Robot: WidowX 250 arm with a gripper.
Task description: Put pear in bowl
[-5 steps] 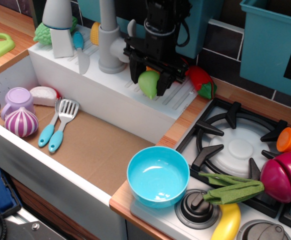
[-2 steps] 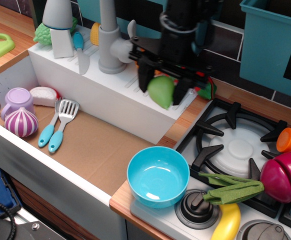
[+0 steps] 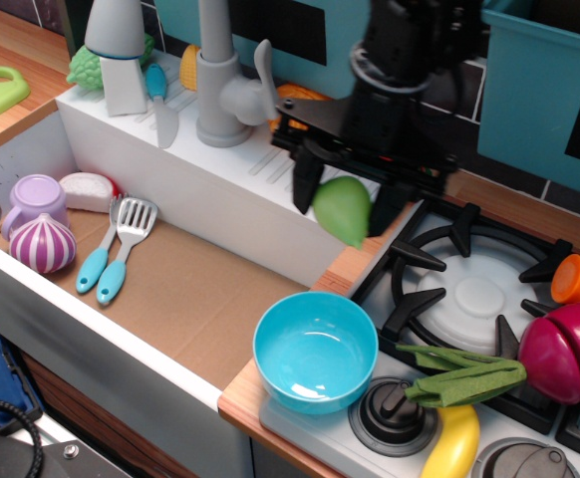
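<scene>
Fingers (image 3: 303, 191) of the black gripper (image 3: 342, 204) hang down on either side of the pear (image 3: 343, 209) and pinch it between them, one dark finger at the pear's left flank and the other at its right, so the fruit is carried clear of any surface. Pear sits in the air over the right end of the white sink ledge (image 3: 220, 169), roughly above the strip of wooden worktop (image 3: 355, 261) that separates the sink from the stove (image 3: 479, 289). Its long axis runs near vertical with a slight lean: the broad rounded end is uppermost, tucked up between the fingers, and the narrower tip points down and a little to the right in this view. Bowl (image 3: 316, 351) stands upright and empty on the worktop corner, nearer the camera than the pear and slightly to the left of it; pear and bowl are apart, with open air and the sink's edge between them. Judgement: the coming move turns on that offset, since the pear is not yet over the bowl's opening, so the carry needs to come toward the camera and a touch left before any descent. With the tip already pointing down, the pear should enter the bowl narrow end first. Banana (image 3: 451, 445) and stove knob (image 3: 391, 410) lie just beside the bowl's right side, a minor collision risk on the way down.
</scene>
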